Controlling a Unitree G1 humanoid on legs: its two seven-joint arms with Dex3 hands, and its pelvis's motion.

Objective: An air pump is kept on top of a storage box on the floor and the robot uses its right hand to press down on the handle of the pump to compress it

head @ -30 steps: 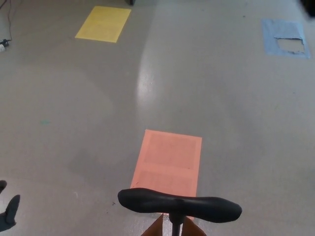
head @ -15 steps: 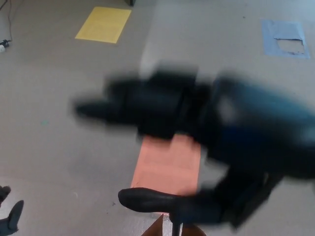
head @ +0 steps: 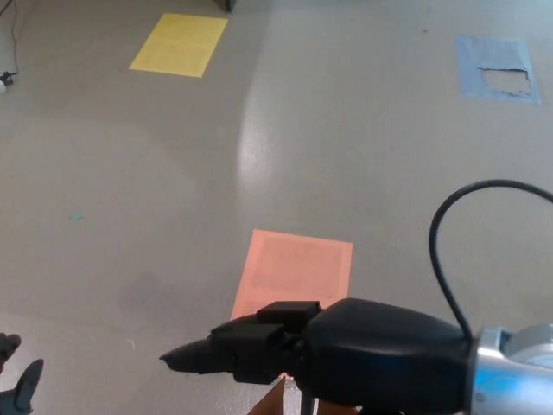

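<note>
The right hand [head: 285, 350] lies across the bottom of the view, black and bulky, fingers pointing toward the left edge. It covers the pump handle completely, so the handle itself cannot be seen, and whether the fingers are clasped around it or just lying flat on top, I cannot tell. Just below the hand a thin black rod [head: 308, 403] drops down, with a sliver of the brown box [head: 272, 405] on either side at the bottom edge. A black cable [head: 445, 225] loops up above the silver wrist [head: 510, 372] at the lower right.

Down in the lower left corner, the left hand [head: 17, 389] barely peeks in, fingers apart and holding nothing.

Out on the grey floor [head: 346, 147], a salmon sheet [head: 294, 272] lies right behind the right hand. A yellow sheet [head: 179, 43] sits near the top edge, and a torn blue sheet [head: 497, 67] lies by the top right corner. All three are well apart.
</note>
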